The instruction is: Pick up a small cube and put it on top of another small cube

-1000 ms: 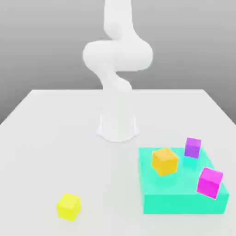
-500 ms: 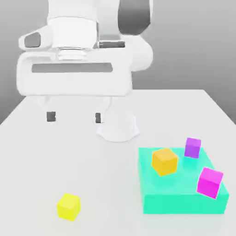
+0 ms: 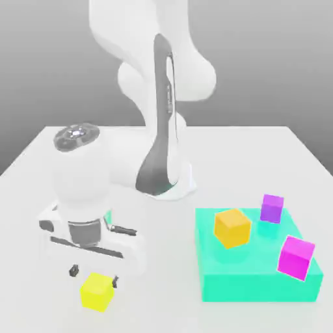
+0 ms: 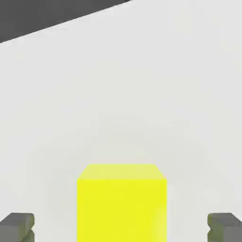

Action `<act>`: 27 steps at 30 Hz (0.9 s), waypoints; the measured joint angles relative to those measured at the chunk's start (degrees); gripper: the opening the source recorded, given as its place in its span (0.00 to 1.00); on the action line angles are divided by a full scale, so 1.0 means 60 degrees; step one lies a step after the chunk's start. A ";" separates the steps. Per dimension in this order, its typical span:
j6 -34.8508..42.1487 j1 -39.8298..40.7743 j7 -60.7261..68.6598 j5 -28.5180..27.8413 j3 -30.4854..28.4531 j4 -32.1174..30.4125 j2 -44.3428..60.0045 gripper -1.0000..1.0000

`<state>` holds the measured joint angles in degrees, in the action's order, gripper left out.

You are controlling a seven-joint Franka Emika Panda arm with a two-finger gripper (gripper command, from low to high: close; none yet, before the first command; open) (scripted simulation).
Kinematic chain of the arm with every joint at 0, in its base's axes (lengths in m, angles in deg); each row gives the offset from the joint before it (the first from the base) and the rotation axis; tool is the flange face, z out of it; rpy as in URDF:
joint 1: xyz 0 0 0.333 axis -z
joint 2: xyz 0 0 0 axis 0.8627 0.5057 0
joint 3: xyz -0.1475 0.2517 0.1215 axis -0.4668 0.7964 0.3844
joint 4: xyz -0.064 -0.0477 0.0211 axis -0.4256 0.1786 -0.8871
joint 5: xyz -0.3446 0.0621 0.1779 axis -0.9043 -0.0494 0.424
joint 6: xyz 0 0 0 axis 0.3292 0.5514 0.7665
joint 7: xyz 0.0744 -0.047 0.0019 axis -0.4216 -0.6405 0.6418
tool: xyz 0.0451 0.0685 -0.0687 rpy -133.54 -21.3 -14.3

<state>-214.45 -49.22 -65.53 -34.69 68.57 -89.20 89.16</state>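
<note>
The bright yellow small cube (image 3: 97, 291) rests on the white table near the front, at the exterior view's left. My gripper (image 3: 94, 275) hangs just above and behind it, open, with one dark fingertip (image 3: 74, 269) on each side of the cube's top. In the hand view the yellow cube (image 4: 122, 203) sits between the two fingertips (image 4: 18, 226), with a clear gap on either side. Nothing is held.
A teal block (image 3: 257, 255) stands at the exterior view's right. On it sit an orange cube (image 3: 232, 227), a purple cube (image 3: 272, 208) and a magenta cube (image 3: 296, 257). The arm's white base (image 3: 166, 179) rises behind the middle of the table.
The hand has dropped from high above the table down to the yellow cube and turned. Its fingers now straddle the cube. The cubes have not moved.
</note>
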 joint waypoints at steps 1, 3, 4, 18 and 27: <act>0.0000 0.0000 0.0000 0.0000 0.0000 0.0000 0.0000 0.00; 0.0001 0.0001 -0.0004 -0.0004 0.0001 0.0000 0.0000 0.00; 0.0001 0.0002 -0.0009 -0.0009 0.0001 0.0000 0.0000 0.00; 0.2488 -0.1530 0.0086 -0.0755 0.0534 -0.1014 -0.3513 0.00; 0.4439 -0.3550 0.1343 -0.0675 0.1713 -0.2163 -0.6636 0.00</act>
<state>-187.81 -70.51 -57.47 -38.74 78.85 -102.18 49.35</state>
